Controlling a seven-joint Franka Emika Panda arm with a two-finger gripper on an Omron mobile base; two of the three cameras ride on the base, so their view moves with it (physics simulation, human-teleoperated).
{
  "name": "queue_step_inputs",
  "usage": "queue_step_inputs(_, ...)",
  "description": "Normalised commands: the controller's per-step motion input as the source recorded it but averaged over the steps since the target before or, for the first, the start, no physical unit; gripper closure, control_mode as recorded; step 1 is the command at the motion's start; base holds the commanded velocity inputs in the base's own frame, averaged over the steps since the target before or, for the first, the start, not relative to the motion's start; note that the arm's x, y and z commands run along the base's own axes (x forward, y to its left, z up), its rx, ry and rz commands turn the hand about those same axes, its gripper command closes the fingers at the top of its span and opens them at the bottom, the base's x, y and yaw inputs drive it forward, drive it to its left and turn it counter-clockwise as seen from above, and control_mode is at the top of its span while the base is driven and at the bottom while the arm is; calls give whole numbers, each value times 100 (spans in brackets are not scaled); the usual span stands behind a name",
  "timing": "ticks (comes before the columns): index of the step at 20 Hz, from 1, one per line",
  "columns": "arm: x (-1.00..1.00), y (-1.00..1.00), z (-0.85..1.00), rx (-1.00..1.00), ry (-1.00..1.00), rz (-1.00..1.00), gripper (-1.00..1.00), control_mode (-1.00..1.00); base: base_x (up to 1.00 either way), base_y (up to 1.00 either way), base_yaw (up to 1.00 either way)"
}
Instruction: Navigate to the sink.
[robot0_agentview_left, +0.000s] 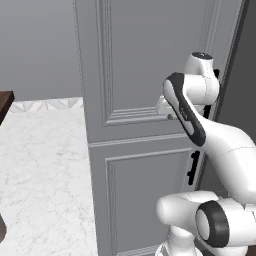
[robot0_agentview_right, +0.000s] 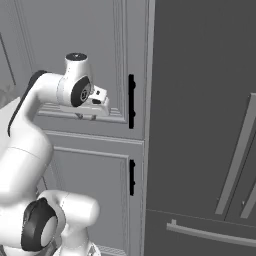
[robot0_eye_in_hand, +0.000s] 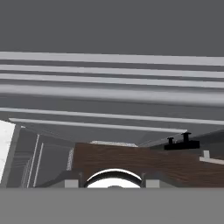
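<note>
Facing a tall grey cabinet (robot0_agentview_left: 145, 125) with panelled doors and black handles (robot0_agentview_right: 131, 101), the arm holds its gripper (robot0_agentview_right: 92, 116) folded close to the upper door panel. Its fingers are parted. A dark fridge (robot0_agentview_right: 200, 125) stands right of the cabinet; a white marble countertop (robot0_agentview_left: 45, 170) lies to the left. No sink can be made out.

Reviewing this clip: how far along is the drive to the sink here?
Nothing looks done: the base faces a tall grey panelled cabinet with black handles, beside a dark fridge. In hand: the arm is folded, gripper close to the cabinet door. Left: reaching the sink; the white marble countertop lies to the left.
</note>
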Motion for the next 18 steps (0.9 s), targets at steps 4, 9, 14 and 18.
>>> queue_step_inputs(4, -47, 0, 0, 0, 0, 0, -100, -100, 0, 0, 0)
queue_step_inputs(9, -96, 8, 1, -4, -21, 0, -100, -100, 0, 0, 0)
queue_step_inputs(14, -83, 10, 2, -1, -29, 0, -100, -100, 0, 0, 0)
queue_step_inputs(18, -64, 0, 0, 0, -20, 0, -100, -100, 0, 0, 0)
